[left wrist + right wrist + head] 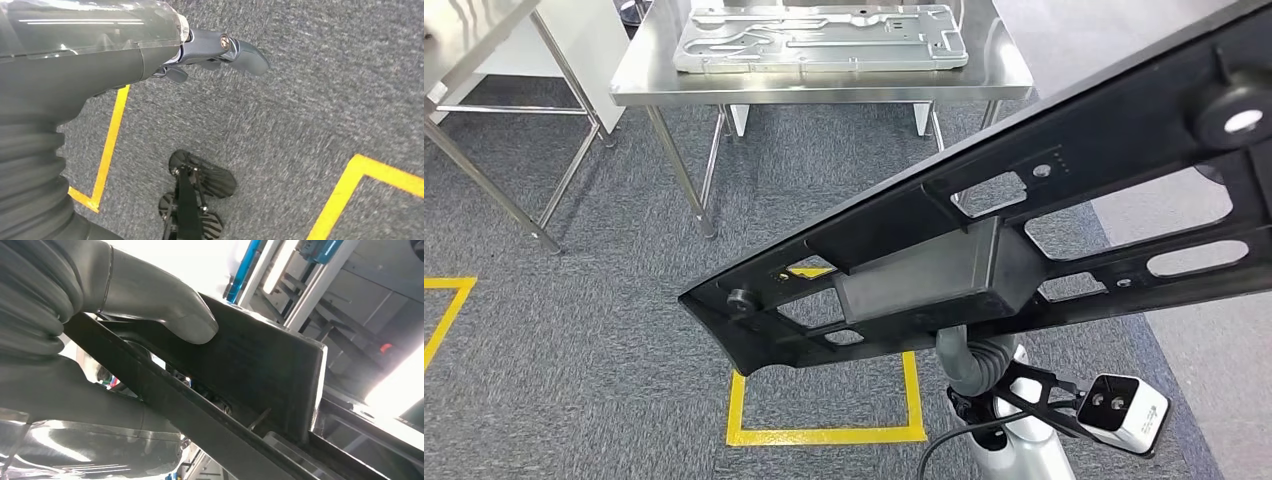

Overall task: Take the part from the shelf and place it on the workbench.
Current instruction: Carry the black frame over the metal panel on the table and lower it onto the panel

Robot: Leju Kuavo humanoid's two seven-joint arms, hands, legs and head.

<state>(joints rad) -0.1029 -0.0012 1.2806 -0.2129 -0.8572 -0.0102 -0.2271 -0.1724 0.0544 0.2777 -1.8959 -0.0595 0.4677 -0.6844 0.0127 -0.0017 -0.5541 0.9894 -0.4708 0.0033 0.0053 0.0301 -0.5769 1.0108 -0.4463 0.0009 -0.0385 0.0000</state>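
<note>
No readable brand, label or writing on any surface; the small markings on the part are too fine to make out.

Part: long black frame with cut-out slots and a boxy block at its middle, carried in the air across the head view, tilted, low end toward the left, high end running off the upper right. It hangs over grey carpet and a yellow taped square, well short of the steel tabletop ahead.

Right hand: grips the part from below at the boxy block. In the right wrist view the thick grey thumb presses flat on the block's dark face, the frame's black rail crossing just under it; the darker fingers are hidden behind the part. Fingers closed on the part.

Left hand: hangs over the carpet, holding nothing; fingers lie close together and slightly curled, touching no object.

On the tabletop lies a flat silver metal plate with pressed channels. A second steel frame table stands at the left.
</note>
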